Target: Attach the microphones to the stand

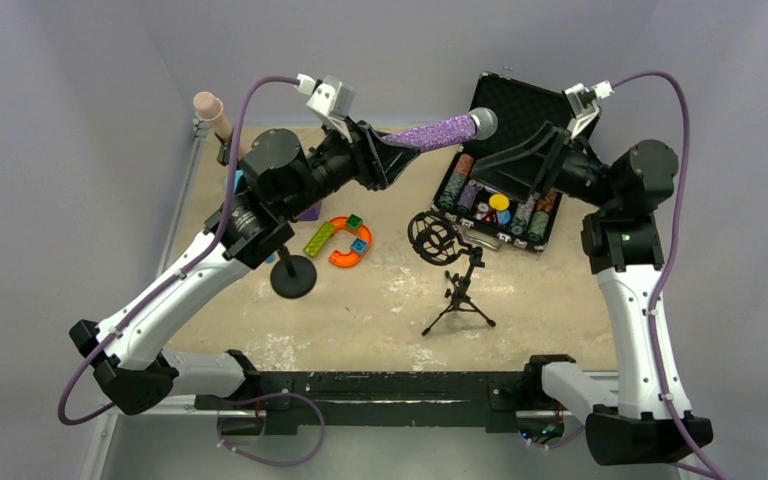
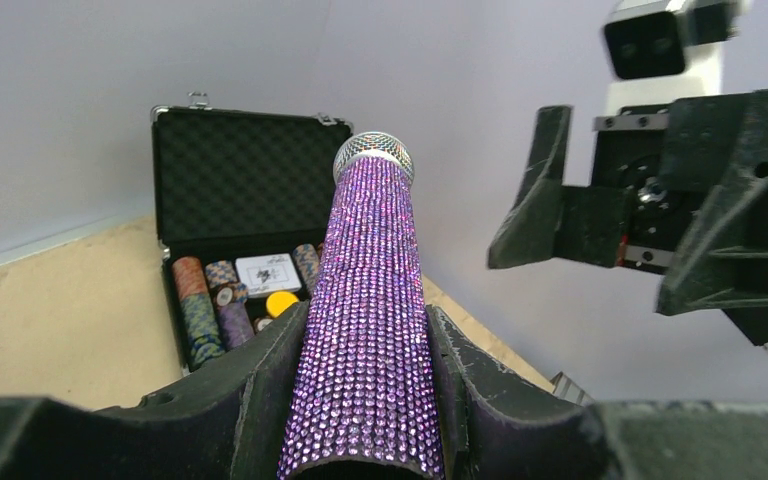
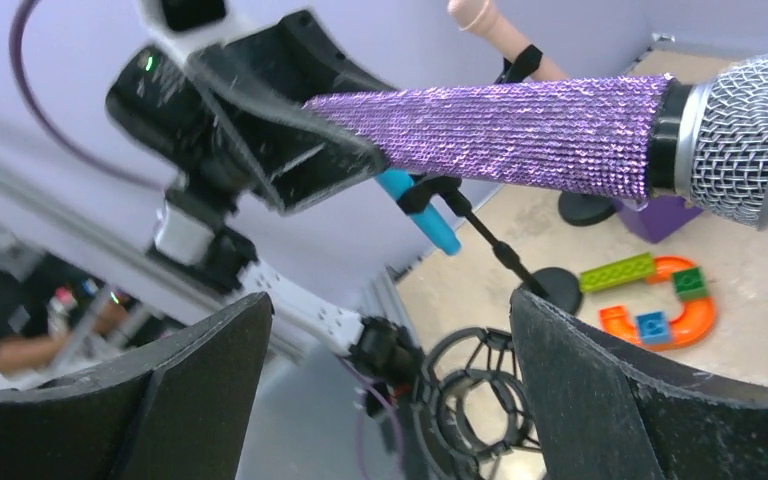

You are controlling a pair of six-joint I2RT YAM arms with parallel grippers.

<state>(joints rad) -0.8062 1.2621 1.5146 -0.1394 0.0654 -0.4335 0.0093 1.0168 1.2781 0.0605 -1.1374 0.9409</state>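
Left gripper (image 1: 390,150) clamped on handle of glittery purple microphone (image 1: 435,132), raised over far-centre of table (image 1: 550,300), mesh head toward far right corner. Right gripper (image 3: 390,305) spread wide, holding nothing, just beside mesh head, above open chip case (image 1: 525,100). Pink-beige microphone (image 1: 212,110) in clip at far left corner; light blue microphone (image 3: 422,215) in clip near left edge. Tripod stand (image 1: 457,290) mid-table

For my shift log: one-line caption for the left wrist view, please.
Left gripper clamps the glittery purple microphone; open right gripper alongside, chip case behind.
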